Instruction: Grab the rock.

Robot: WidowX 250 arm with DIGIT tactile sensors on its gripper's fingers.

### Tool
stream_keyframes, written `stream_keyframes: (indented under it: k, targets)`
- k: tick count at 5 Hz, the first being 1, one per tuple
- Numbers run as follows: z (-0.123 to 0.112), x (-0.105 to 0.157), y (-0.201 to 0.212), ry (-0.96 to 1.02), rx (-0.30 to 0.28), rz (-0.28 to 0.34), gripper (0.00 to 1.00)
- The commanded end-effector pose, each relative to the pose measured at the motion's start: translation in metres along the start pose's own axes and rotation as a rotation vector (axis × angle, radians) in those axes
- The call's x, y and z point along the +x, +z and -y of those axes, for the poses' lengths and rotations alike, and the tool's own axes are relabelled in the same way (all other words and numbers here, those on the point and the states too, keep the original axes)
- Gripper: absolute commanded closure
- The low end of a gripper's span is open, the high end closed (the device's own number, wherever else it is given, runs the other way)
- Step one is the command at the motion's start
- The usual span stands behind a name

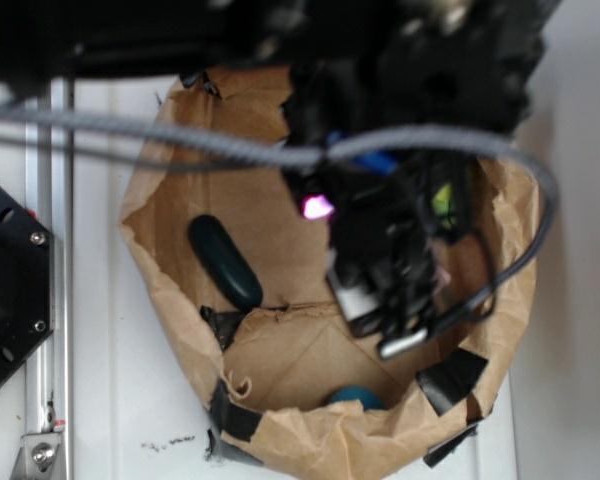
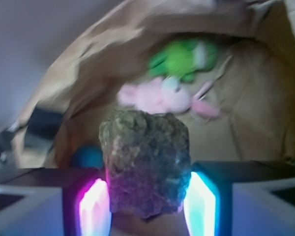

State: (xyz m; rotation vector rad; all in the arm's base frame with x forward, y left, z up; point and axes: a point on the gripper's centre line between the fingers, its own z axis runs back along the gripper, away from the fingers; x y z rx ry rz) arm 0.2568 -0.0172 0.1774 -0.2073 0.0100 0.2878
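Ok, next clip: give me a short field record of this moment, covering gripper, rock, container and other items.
gripper: gripper over the bag, fingers closed against the rock's sides
rock: rock held between the lit fingers, clear of the bag floor behind it
container: brown paper bag, open top, black tape on rim
other items: pink plush rabbit, green toy, blue ball, dark green oval
task status: grasp appears made

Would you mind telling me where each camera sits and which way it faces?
Exterior: above, looking down into the paper bag; the black arm and hand show.
Wrist: on the hand, looking forward past its lit fingers at the rock between them and a pink rabbit.
Shared: bag, blue ball.
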Motion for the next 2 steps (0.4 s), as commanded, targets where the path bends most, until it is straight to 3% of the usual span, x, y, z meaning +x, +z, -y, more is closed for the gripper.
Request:
stream_keyframes:
  k: [1,2]
  targets:
    - [-0.0024,-0.0249,0.0096,-0.020,0.030,0.088,1.00]
    - [-0.0015,-0.0286,0.0076,0.008,0.046,0.101,1.00]
